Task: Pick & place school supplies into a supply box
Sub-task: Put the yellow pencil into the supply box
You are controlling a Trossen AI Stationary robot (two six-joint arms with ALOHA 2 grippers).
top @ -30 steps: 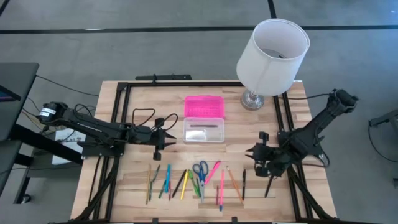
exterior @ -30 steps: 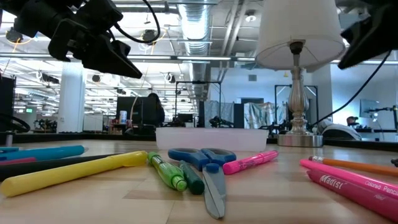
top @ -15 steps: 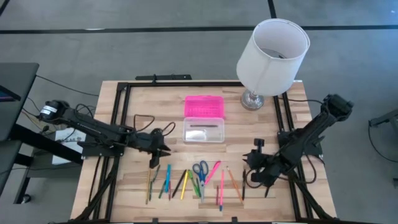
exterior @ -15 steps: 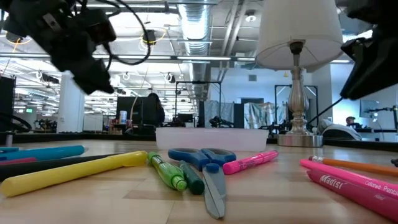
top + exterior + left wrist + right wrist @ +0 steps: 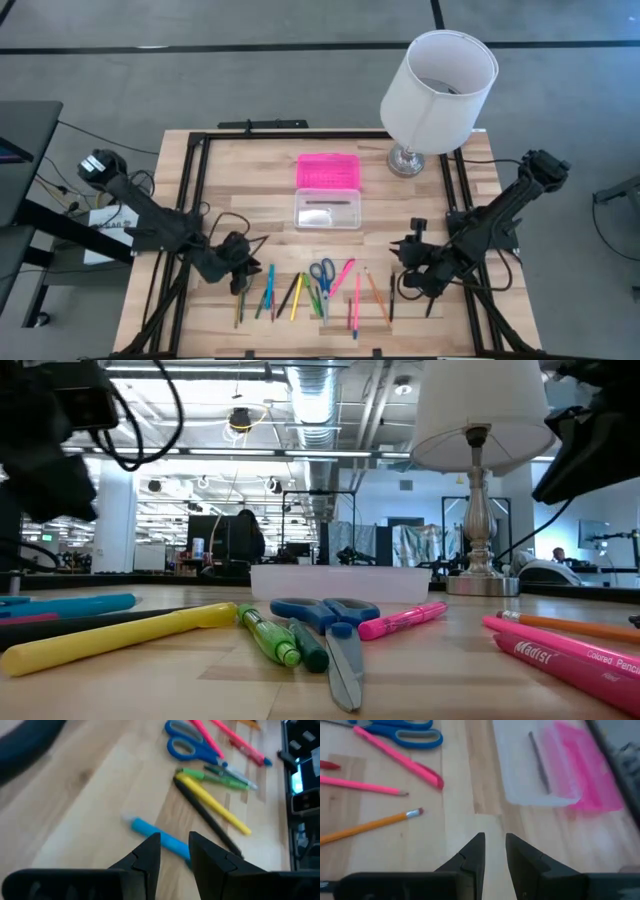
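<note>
Left claw (image 5: 238, 283) hangs low over the left end of the pen row, its fingers (image 5: 150, 851) a narrow gap apart and empty above a blue pen (image 5: 160, 840). Right claw (image 5: 397, 281) hovers near the row's right end, over bare tabletop (image 5: 445, 845) beside an orange pencil (image 5: 367, 827), its fingers likewise slightly apart and empty. Behind the scissors (image 5: 322, 271) sits the clear box (image 5: 327, 212), one dark pen inside, with its pink lid (image 5: 328, 171) just beyond and a lamp (image 5: 437, 80) at the far right.
</note>
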